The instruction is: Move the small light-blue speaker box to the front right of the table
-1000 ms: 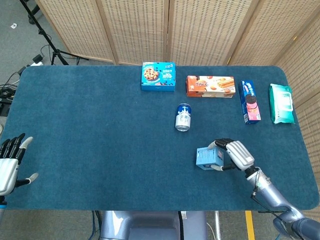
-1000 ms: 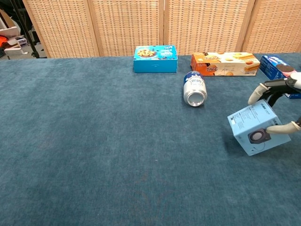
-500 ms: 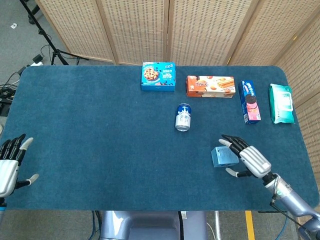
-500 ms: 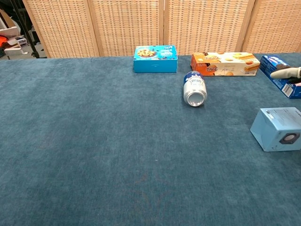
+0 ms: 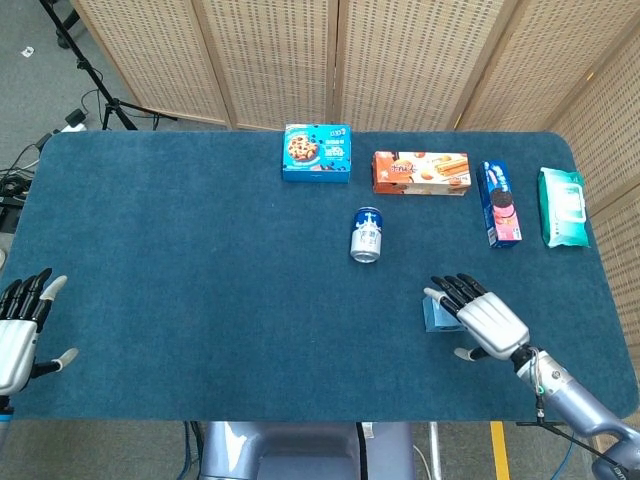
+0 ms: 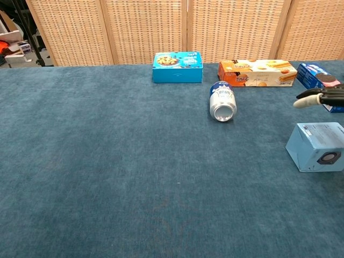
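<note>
The small light-blue speaker box point(image 6: 318, 146) rests flat on the blue table cloth at the front right, its round speaker face toward the chest camera. In the head view only a sliver of the box point(image 5: 433, 313) shows under my right hand point(image 5: 482, 319). That hand hovers above the box with its fingers spread and nothing in them; its fingertips point(image 6: 309, 100) show at the right edge of the chest view, clear of the box. My left hand point(image 5: 20, 325) hovers open over the table's front left corner.
A drinks can point(image 5: 366, 234) lies on its side mid-table. Along the back edge stand a blue cookie box point(image 5: 317, 152), an orange biscuit box point(image 5: 421, 172), a blue sandwich-cookie pack point(image 5: 498, 203) and a green wipes pack point(image 5: 563, 207).
My right hand set the tilted box down flat further right, let go and spread its fingers, then shifted slightly left above it. The left hand stayed put.
</note>
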`<state>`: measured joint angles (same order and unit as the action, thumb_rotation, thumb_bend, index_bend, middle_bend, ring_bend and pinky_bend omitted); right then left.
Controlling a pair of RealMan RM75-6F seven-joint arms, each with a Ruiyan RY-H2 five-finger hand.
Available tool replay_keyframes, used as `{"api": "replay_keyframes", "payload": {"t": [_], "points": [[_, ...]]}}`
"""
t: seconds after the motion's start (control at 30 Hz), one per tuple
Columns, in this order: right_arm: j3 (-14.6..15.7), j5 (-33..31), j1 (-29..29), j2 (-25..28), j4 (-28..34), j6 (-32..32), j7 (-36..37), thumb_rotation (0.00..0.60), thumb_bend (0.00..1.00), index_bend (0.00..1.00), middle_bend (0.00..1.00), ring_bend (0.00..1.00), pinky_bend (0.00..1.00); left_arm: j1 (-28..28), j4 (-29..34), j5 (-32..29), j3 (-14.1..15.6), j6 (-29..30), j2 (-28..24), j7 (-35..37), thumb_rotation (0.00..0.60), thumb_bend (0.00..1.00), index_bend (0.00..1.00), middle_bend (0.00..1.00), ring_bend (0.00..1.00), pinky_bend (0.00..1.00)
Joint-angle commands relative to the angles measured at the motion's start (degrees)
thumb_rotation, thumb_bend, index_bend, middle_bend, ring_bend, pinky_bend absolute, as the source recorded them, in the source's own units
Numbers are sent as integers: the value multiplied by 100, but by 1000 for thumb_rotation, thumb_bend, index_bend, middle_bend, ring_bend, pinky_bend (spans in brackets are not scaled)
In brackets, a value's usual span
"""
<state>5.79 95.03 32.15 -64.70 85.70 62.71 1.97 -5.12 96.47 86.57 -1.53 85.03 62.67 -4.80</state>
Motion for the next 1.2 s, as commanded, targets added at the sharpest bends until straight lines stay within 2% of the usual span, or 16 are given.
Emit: {"api": "replay_keyframes", "payload": {"t": [0.03, 0.13, 0.23, 0.33, 0.5, 0.63, 0.93, 1.03, 1.1, 1.2], "points": [[-313, -747, 338, 127, 573, -861, -1044, 600, 0, 0, 0, 0, 57, 2, -9, -15, -6, -2, -5, 21, 600, 0, 0, 0, 0, 0], [-603, -1527, 581, 61, 819, -1357, -1829, 600, 0, 0, 0, 0, 57, -7, -27, -53, -23, -27, -23, 81, 600, 0, 0, 0, 0, 0], [-716, -2143, 703, 10, 896, -1604, -2369, 600, 0, 0, 0, 0, 57, -10, -35, -68, -31, -37, -36, 121, 600, 0, 0, 0, 0, 0], [-718, -2770, 848, -4, 957, -1892, -2801, 600, 0, 0, 0, 0, 77, -17, -48, -88, -38, -56, -48, 153, 600, 0, 0, 0, 0, 0], [-645, -3348, 1007, -78, 1058, -2038, -3225, 600, 0, 0, 17, 1, 209, -29, -60, -115, -51, -82, -57, 180, 600, 0, 0, 0, 0, 0], [-634, -3421, 1034, -242, 988, -1928, -3290, 600, 0, 14, 104, 66, 279, -35, -64, -130, -55, -97, -61, 184, 600, 0, 0, 0, 0, 0], [-622, -3089, 953, -653, 421, -1657, -3058, 600, 9, 187, 287, 252, 396, -41, -66, -148, -58, -112, -53, 172, 600, 0, 0, 0, 0, 0], [-608, -2871, 886, -737, 248, -1519, -2910, 600, 93, 266, 367, 322, 458, -46, -69, -164, -59, -129, -47, 159, 600, 0, 0, 0, 0, 0], [-597, -2647, 822, -769, 156, -1400, -2731, 600, 189, 334, 435, 379, 504, -50, -66, -165, -59, -135, -46, 149, 600, 0, 0, 0, 0, 0], [-558, -2287, 740, -782, 26, -1234, -2467, 600, 277, 384, 482, 420, 529, -50, -70, -165, -55, -138, -41, 144, 600, 0, 0, 0, 0, 0]]}}
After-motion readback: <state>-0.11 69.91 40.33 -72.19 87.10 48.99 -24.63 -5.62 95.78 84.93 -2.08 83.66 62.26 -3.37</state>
